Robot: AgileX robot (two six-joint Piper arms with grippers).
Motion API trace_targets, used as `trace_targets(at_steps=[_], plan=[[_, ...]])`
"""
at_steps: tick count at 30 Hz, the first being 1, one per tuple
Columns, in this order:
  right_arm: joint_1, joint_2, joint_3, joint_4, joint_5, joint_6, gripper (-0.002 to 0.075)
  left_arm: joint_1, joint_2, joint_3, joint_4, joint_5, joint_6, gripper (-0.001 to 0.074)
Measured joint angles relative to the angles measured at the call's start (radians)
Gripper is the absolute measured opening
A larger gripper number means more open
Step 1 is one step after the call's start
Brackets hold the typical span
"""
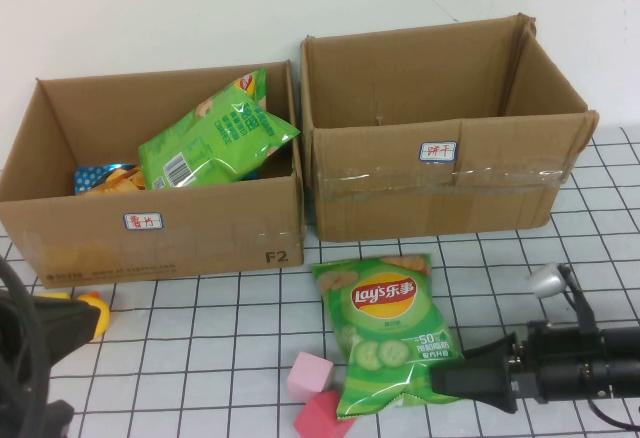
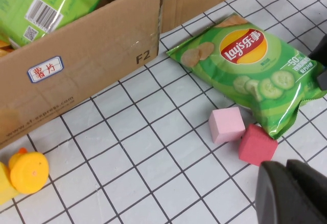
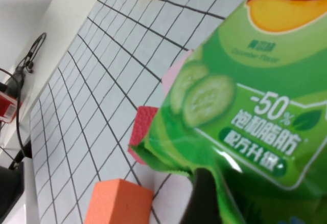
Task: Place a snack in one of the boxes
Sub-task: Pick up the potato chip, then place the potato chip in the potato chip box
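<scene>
White gridded tabletop (image 1: 200, 338) carries two cardboard boxes along its far edge: the left box (image 1: 160, 243) already holds a green snack bag (image 1: 215, 138), the right box (image 1: 440, 193) looks empty. Just in front of the gap between them lies the Lay's chip bag (image 1: 388, 330), flat, logo up, long axis running from far edge to near edge. The right gripper (image 1: 450, 378) reaches in from the right and is clamped on the bag's near right corner. From the left wrist, the left gripper (image 2: 294, 191) hovers near the near edge; whether it is open cannot be told; a pink cube (image 2: 226, 124) and red cube (image 2: 258, 143) touch the bag's near end. From the right wrist, one finger (image 3: 204, 198) presses the bag's seam.
</scene>
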Motion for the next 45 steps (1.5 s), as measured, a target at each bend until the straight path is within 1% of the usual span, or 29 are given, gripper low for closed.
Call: trace_targets(at_steps=[3, 5, 7, 12, 14, 16, 19, 25, 32, 35, 38, 41, 45], plan=[[0.002, 0.022, -0.02, 0.0, 0.004, 0.0, 0.0516, 0.0, 0.0, 0.0, 0.0, 0.004, 0.012, -0.0001], [0.002, 0.031, -0.029, 0.0, 0.016, 0.0, 0.0473, 0.0, 0.0, 0.0, 0.0, 0.006, 0.012, -0.0001], [0.002, 0.037, -0.041, 0.001, 0.029, 0.0, 0.0395, 0.0, 0.0, 0.002, 0.0, 0.006, 0.012, -0.0001], [0.002, 0.039, -0.047, 0.001, 0.045, 0.0, 0.0148, 0.0, 0.0, 0.009, 0.0, 0.008, 0.013, -0.0001], [0.002, 0.039, -0.049, 0.001, 0.05, -0.001, 0.0072, 0.0, 0.0, 0.009, 0.0, 0.008, 0.014, -0.0001], [0.002, 0.039, -0.051, 0.001, 0.058, -0.01, 0.0037, 0.0, 0.0, 0.009, 0.0, 0.008, 0.014, -0.0001], [0.002, 0.039, -0.052, 0.001, 0.063, -0.025, 0.0017, 0.0, 0.0, 0.009, 0.0, 0.01, 0.016, -0.0001], [0.002, 0.012, -0.052, -0.011, 0.063, -0.022, 0.001, 0.0, -0.001, 0.009, 0.021, -0.005, 0.018, -0.0001], [0.006, -0.133, -0.052, -0.056, 0.063, 0.008, 0.0009, 0.0, -0.032, 0.009, 0.043, -0.086, 0.018, -0.0001], [0.007, -0.221, -0.052, -0.054, 0.065, 0.034, 0.0008, 0.0, -0.056, 0.009, 0.098, -0.114, -0.006, -0.0001], [0.019, -0.303, -0.074, -0.061, 0.068, 0.084, 0.0008, 0.0, -0.091, 0.009, 0.207, -0.128, -0.085, -0.0001], [0.06, -0.369, -0.118, -0.072, 0.071, 0.131, 0.0008, 0.0, -0.126, 0.009, 0.314, -0.121, -0.193, -0.0001], [0.174, -0.403, -0.214, -0.073, 0.07, 0.2, 0.0008, 0.0, -0.173, 0.009, 0.417, -0.074, -0.294, -0.0001]])
